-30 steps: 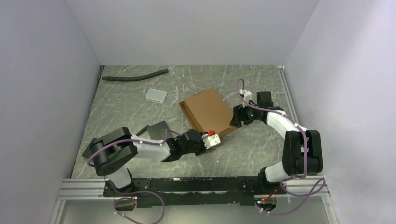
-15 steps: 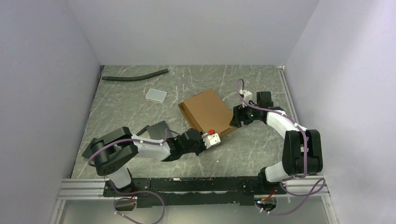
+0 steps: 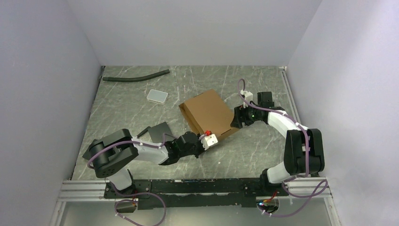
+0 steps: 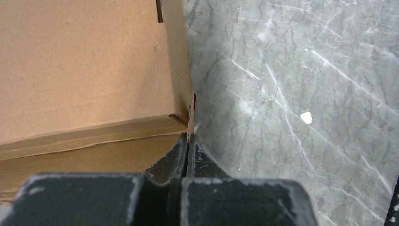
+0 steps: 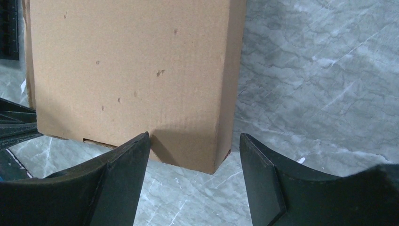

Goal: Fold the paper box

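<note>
The paper box (image 3: 207,113) is a brown cardboard mailer lying closed and skewed on the marble table. My left gripper (image 3: 212,135) is at its near edge. In the left wrist view the box (image 4: 84,66) fills the upper left, and the left gripper (image 4: 189,136) is shut on a thin cardboard tab sticking out at the box's corner. My right gripper (image 3: 237,118) is at the box's right side. In the right wrist view that gripper (image 5: 195,136) stands open, its fingers on either side of the box's (image 5: 127,70) near corner without touching it.
A black hose (image 3: 136,76) lies at the back left, with a small white tray (image 3: 157,96) in front of it. A black flat slab (image 3: 160,129) lies left of the box and another (image 3: 91,153) under the left arm. Walls close in three sides.
My left gripper has closed onto the tab at the box's corner and shifted slightly left and away. The box has turned a little to the left. The right gripper has hardly moved.
</note>
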You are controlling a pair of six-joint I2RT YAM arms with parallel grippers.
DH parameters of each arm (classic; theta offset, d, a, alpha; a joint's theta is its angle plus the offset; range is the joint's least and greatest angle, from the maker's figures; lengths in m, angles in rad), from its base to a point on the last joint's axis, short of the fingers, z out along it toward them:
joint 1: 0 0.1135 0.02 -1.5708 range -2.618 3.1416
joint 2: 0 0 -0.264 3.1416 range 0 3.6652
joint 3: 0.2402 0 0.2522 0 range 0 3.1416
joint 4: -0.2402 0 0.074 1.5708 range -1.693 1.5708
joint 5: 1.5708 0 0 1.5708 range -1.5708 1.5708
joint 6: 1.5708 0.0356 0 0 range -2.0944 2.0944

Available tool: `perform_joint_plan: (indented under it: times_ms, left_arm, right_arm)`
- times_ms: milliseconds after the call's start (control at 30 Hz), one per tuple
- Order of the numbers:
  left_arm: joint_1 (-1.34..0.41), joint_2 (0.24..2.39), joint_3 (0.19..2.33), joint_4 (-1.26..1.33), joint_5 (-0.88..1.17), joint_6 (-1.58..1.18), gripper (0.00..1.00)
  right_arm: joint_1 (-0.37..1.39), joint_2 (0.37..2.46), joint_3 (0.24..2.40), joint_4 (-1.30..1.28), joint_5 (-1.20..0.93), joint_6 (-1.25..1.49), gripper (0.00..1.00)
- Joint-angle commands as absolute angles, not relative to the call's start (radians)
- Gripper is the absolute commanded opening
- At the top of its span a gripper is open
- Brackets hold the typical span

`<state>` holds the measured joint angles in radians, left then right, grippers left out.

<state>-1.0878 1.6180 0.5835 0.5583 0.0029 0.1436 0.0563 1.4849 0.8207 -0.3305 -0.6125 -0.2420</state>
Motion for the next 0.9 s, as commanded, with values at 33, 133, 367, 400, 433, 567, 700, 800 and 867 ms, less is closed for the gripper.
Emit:
perform_joint_plan:
  times_ms: [33, 133, 367, 400, 433, 567, 700, 800, 867]
  left_arm:
    - [-1.088, 1.587, 0.537, 0.587, 0.003, 0.1, 0.0]
    - [-1.086, 1.585, 0.52, 0.612, 0.003, 0.096, 0.0]
    - [-1.085, 1.595, 0.488, 0.667, 0.003, 0.077, 0.0]
    - [-1.085, 1.597, 0.485, 0.677, 0.003, 0.072, 0.03]
    - [-1.085, 1.6, 0.486, 0.683, 0.003, 0.07, 0.1]
    - [-1.085, 1.609, 0.521, 0.668, 0.009, 0.077, 0.19]
    - [-1.085, 1.619, 0.57, 0.64, 0.02, 0.096, 0.24]
    - [-1.083, 1.621, 0.601, 0.621, 0.028, 0.109, 0.26]
    - [-1.082, 1.622, 0.614, 0.612, 0.035, 0.115, 0.27]
  right_arm:
    - [0.059, 1.514, 0.844, -0.319, -0.54, -0.252, 0.72]
    - [0.058, 1.524, 0.848, -0.323, -0.533, -0.252, 0.71]
    - [0.058, 1.531, 0.852, -0.326, -0.532, -0.252, 0.7]
    - [0.058, 1.531, 0.851, -0.327, -0.534, -0.252, 0.7]
    - [0.058, 1.531, 0.851, -0.327, -0.536, -0.252, 0.7]
    - [0.059, 1.531, 0.853, -0.327, -0.543, -0.252, 0.7]
    - [0.06, 1.531, 0.853, -0.328, -0.546, -0.252, 0.7]
    - [0.06, 1.531, 0.853, -0.328, -0.548, -0.252, 0.7]
    - [0.06, 1.529, 0.853, -0.329, -0.551, -0.252, 0.7]
